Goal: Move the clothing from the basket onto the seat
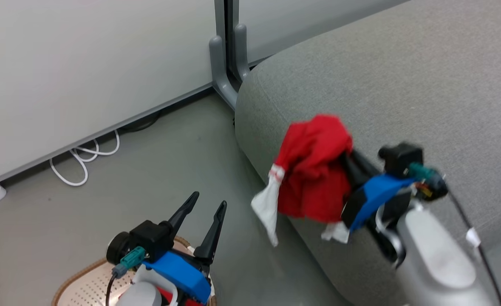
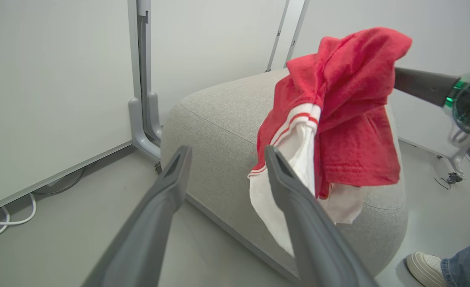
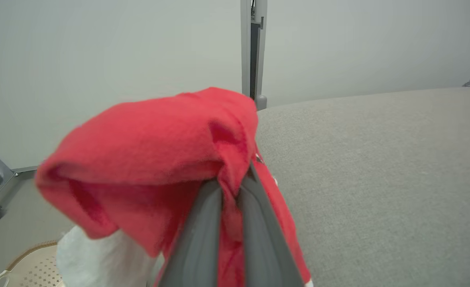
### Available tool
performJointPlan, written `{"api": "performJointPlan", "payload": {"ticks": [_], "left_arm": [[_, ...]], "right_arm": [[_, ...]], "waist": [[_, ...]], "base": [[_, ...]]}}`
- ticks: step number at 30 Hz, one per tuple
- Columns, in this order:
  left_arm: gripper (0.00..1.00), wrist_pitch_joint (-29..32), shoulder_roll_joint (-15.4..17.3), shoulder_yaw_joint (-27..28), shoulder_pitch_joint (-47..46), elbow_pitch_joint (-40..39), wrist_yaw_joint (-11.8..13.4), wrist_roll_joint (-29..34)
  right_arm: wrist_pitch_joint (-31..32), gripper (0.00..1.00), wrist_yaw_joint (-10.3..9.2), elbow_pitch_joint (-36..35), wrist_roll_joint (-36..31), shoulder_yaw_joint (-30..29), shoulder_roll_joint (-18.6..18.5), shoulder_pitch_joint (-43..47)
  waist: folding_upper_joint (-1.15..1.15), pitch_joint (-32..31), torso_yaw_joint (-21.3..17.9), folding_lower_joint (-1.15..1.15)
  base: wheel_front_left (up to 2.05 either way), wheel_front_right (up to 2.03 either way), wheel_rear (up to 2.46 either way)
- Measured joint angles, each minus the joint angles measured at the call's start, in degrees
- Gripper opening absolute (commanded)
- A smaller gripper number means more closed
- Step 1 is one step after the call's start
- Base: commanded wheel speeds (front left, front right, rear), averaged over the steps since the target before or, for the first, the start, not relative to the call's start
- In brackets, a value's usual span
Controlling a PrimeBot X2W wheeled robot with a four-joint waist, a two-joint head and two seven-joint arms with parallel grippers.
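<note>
Pale wall panels [image 1: 84, 63] and a grey floor [image 1: 169, 161] lie behind the seat [image 1: 403, 85], a broad grey upholstered block with a rounded corner that stands near a grey post foot [image 1: 225, 63]. The basket [image 1: 74, 276] stands on the floor at the bottom of the head view, well apart from the seat, its brown rim and perforated cream wall partly hidden by the left arm; a bit of red cloth [image 1: 167, 296] shows inside it under that wrist. The red-and-white garment [image 1: 314, 170] is off the floor and out of the basket, bunched at the seat's rounded edge, its red bulk over the upholstery and a white panel with red stripes dangling past the side toward the floor; whether it touches the fabric of the seat cannot be told. The right gripper [image 3: 233, 187] is pinched tight on this garment, its 2 fingers pressed together with red cloth folded over their tips. The left gripper [image 1: 210, 199] hovers above the basket with its 2 fingers spread and nothing between them. A white cable [image 1: 80, 165] loops along the wall base. In the left wrist view a person's pale shoe [image 2: 422, 267] stands on the floor beside the seat.
</note>
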Motion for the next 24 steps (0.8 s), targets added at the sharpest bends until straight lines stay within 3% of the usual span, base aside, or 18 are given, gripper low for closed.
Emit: {"api": "performJointPlan", "payload": {"ticks": [8, 15, 21, 24], "left_arm": [[1.00, 0.00, 2.20, -2.87, -6.38, -1.88, 0.00, 1.01], [1.00, 0.87, 5.01, -4.38, -13.91, -5.86, 0.00, 1.98], [1.00, 1.86, 6.57, -4.91, -18.30, -9.46, 0.03, 3.21], [1.00, 2.10, 7.33, -5.00, -19.83, -10.84, 0.36, 4.38]], "right_arm": [[3.20, 0.00, 0.01, 3.18, 1.90, -11.34, -5.70, -17.36], [3.38, 0.00, 0.01, 6.25, -2.31, -23.38, -14.57, -29.99], [1.42, 0.00, 0.04, 8.13, -6.28, -31.88, -19.83, -32.51], [0.35, 0.00, 0.03, 9.42, -7.10, -34.82, -20.61, -31.77]], "waist": [[0.00, 6.90, 2.04, 0.02], [0.00, 16.95, 4.98, 0.02], [0.00, 25.97, 7.76, 0.02], [0.00, 29.76, 9.23, 0.02]], "base": [[0.00, 0.00, 0.00], [0.00, 0.00, 0.00], [0.00, 0.00, 0.00], [0.00, 0.00, 0.00]]}}
